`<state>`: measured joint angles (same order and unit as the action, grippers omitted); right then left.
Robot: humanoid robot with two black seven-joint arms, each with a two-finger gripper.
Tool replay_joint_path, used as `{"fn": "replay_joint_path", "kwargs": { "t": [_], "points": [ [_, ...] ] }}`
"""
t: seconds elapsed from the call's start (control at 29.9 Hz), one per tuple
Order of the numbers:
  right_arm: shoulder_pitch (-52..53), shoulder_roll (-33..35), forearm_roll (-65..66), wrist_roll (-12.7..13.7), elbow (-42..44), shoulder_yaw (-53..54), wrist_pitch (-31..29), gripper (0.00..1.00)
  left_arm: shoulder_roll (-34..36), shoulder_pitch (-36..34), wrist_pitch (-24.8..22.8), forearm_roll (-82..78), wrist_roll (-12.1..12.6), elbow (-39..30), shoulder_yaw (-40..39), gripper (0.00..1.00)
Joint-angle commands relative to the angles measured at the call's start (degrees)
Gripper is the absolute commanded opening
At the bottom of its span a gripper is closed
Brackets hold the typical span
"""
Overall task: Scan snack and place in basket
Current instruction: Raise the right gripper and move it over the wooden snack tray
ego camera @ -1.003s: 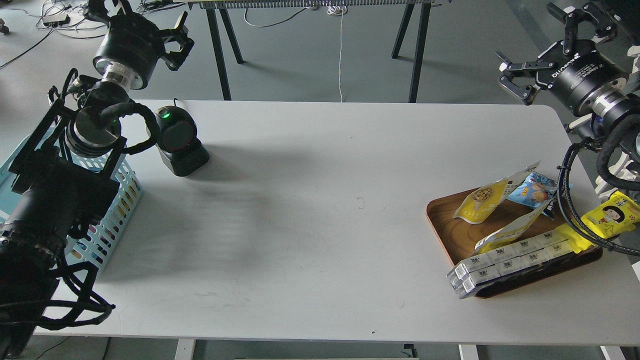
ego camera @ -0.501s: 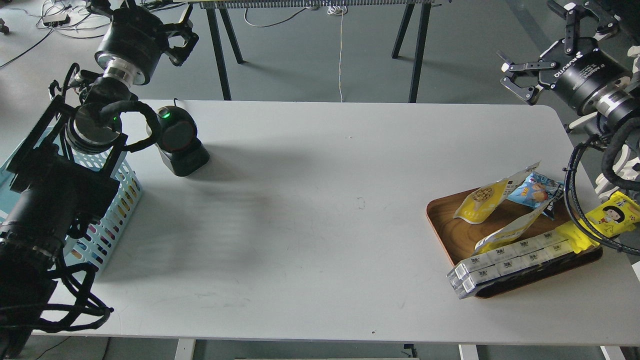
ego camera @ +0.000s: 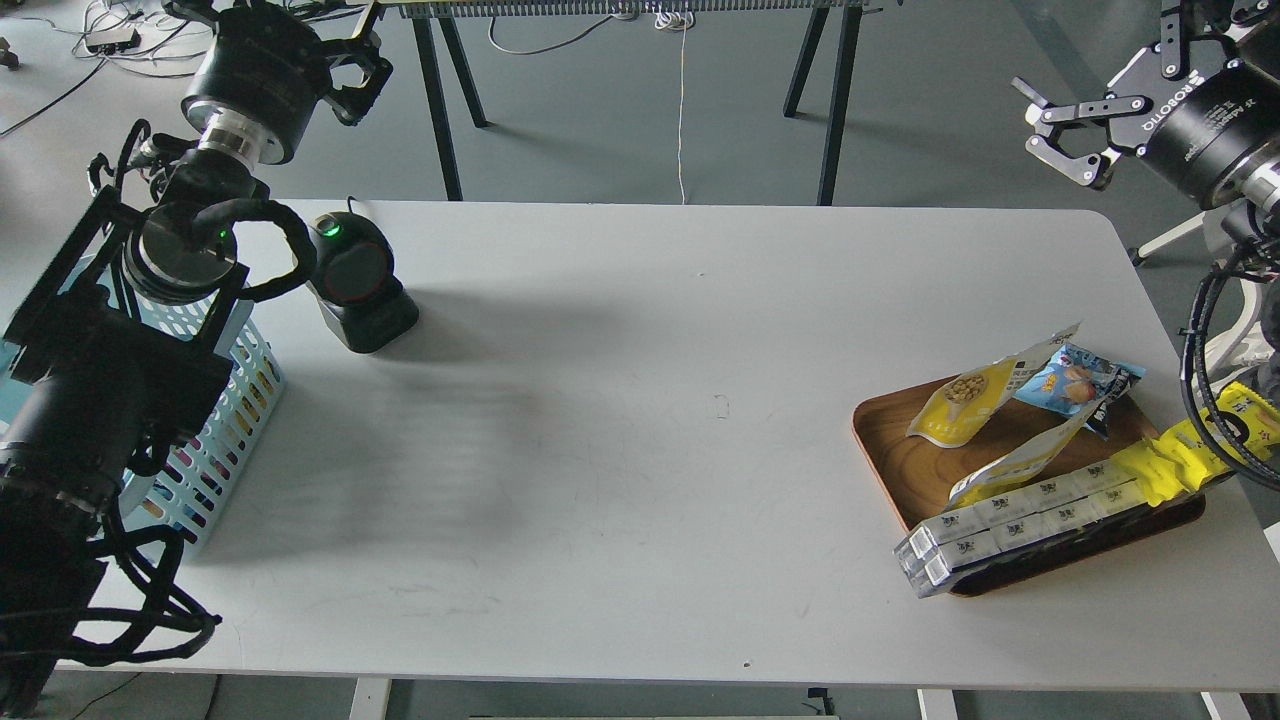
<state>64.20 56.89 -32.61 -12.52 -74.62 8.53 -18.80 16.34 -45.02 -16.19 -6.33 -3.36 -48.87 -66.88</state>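
The right gripper (ego camera: 1100,85) hangs past the table's far right corner, its black jointed fingers spread wide with nothing between them. The left gripper (ego camera: 345,50) sits beyond the far left edge, fingers parted and empty too. Below the left arm stands the light blue basket (ego camera: 225,420), slotted plastic with a rounded rim, beside a squat black scanner (ego camera: 358,283) showing a green light. Far across the matte white table (ego camera: 620,430), the snack (ego camera: 962,402), a flat glossy yellow pouch, leans in the rounded brown wooden tray (ego camera: 900,450) against a blue packet (ego camera: 1075,385).
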Motion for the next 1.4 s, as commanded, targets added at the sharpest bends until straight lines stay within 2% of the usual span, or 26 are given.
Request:
{"fn": "replay_joint_path", "kwargs": {
  "t": [0.0, 0.1, 0.2, 0.37, 0.6, 0.74, 0.8, 0.9, 1.07, 1.17, 1.27, 1.37],
  "points": [
    [1.0, 3.5, 0.7, 0.0, -2.8, -0.1, 1.8, 0.99, 0.0, 0.0, -0.2, 0.0, -0.2, 0.0, 0.0, 1.0],
    [3.1, 6.0, 0.9, 0.1, -5.3, -1.7, 3.5, 0.99, 0.1, 0.0, -0.2, 0.1, -0.2, 0.0, 0.0, 1.0],
    [7.3, 7.4, 2.3, 0.2, -6.7, -7.7, 4.3, 0.99, 0.1, -0.1, -0.3, 0.1, -0.1, 0.0, -0.1, 1.0],
    [23.3, 7.1, 2.9, 0.5, -7.0, -24.8, 4.3, 0.99, 0.3, -0.5, -2.2, 0.1, -0.1, 0.0, -0.2, 1.0],
    [50.5, -2.6, 2.3, 0.6, -7.4, -52.7, 4.3, 0.99, 0.5, -0.9, -2.4, 0.1, -0.1, -0.1, -0.3, 1.0],
    [58.6, -11.5, 2.5, 1.9, -8.4, -61.9, 4.3, 0.99, 0.5, -1.0, -2.6, 0.2, -0.2, -0.4, -0.4, 1.0],
    [62.3, -15.6, 2.5, 5.8, -9.6, -65.3, 4.4, 0.99, 0.5, -1.0, -2.6, 0.2, -0.2, -0.7, -0.3, 1.0],
    [67.6, -20.6, 2.3, 13.8, -12.7, -69.3, 4.8, 0.99, 0.6, -1.0, -2.7, 0.2, -0.3, -0.7, -0.5, 1.0],
    [72.6, -25.9, 0.5, 23.1, -18.8, -74.4, 9.4, 0.99, 0.7, -0.9, -2.7, 0.2, -0.3, -0.7, -0.6, 1.0],
    [74.1, -26.7, -1.2, 28.9, -21.8, -77.3, 11.4, 0.99, 0.7, -0.9, -2.7, 0.2, -0.3, -0.7, -0.7, 1.0],
    [74.3, -26.7, -3.8, 31.7, -22.9, -80.1, 13.9, 0.99, 0.7, -0.9, -2.7, 0.2, -0.4, -0.7, -0.7, 1.0],
    [74.2, -26.4, -4.6, 32.3, -23.2, -81.3, 16.0, 0.99, 0.7, -0.7, -2.7, 0.2, -0.4, -0.7, -0.8, 1.0]
  ]
}}
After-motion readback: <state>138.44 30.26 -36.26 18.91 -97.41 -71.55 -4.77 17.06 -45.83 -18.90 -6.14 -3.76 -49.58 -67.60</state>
